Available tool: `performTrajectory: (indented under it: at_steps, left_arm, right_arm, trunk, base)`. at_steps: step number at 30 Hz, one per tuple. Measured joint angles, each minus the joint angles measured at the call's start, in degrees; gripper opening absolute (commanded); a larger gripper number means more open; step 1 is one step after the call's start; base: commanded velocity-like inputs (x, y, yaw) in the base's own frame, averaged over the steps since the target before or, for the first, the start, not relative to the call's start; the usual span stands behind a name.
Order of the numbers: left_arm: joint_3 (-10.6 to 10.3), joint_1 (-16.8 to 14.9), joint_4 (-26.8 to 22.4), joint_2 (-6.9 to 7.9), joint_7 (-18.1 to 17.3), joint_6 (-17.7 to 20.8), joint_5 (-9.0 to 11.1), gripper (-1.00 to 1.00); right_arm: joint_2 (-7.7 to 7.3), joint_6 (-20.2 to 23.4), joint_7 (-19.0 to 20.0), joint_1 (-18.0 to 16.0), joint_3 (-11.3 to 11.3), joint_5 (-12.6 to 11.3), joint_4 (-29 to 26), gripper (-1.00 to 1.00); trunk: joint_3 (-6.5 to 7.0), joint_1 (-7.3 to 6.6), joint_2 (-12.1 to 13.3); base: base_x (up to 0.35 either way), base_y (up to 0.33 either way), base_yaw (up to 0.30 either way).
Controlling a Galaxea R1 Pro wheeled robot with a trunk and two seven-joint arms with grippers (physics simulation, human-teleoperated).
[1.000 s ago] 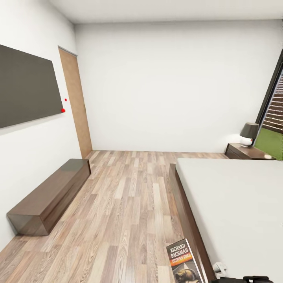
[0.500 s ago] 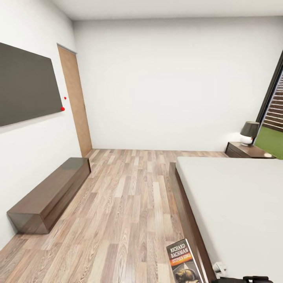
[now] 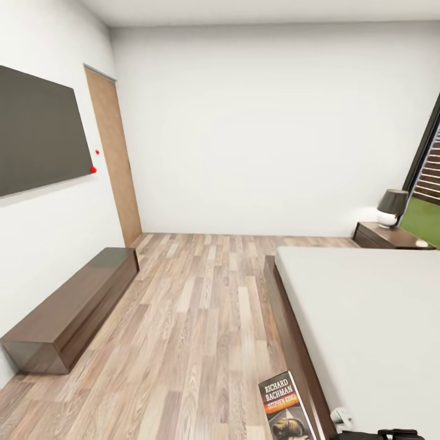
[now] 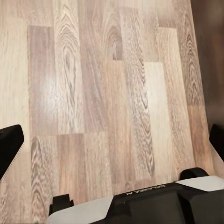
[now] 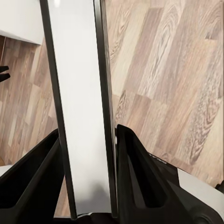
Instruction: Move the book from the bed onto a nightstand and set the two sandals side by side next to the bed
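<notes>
The book, a dark paperback with an orange band and "Richard Bachman" in white, stands upright at the bottom of the head view, beside the bed frame. In the right wrist view the book shows edge-on between the black fingers of my right gripper, which is shut on it. My left gripper is open over bare wood floor, its fingers wide apart. The bed with its light-grey mattress lies at the right. At its far corner stands the nightstand bearing a lamp. The sandals are out of view.
A long low dark-brown bench runs along the left wall under a dark wall screen. A wooden door stands in the far left corner. A strip of wood floor runs between bench and bed.
The whole head view has shifted: the bench slides toward the lower left and the far wall looms a little larger, so the camera has moved. The book stays held in the same spot.
</notes>
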Motion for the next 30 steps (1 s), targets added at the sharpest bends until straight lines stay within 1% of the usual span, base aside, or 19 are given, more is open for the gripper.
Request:
performTrajectory:
  at_steps: [11, 30]
  left_arm:
    - [0.0, 0.0, 0.0, 0.0, -0.02, 0.0, 0.03, 1.0]
    - [0.0, 0.0, 0.0, -0.01, -0.04, 0.0, 0.08, 1.0]
  right_arm:
    - [0.0, -0.01, 0.0, 0.04, 0.06, 0.05, 0.01, -1.0]
    - [0.0, -0.03, -0.27, 0.05, -0.02, 0.07, 0.02, -1.0]
  trunk:
    - [0.0, 0.0, 0.0]
    - [0.0, 0.0, 0.0]
  base:
    - [0.325, 0.014, 0.0]
    - [0.326, 0.131, 0.0]
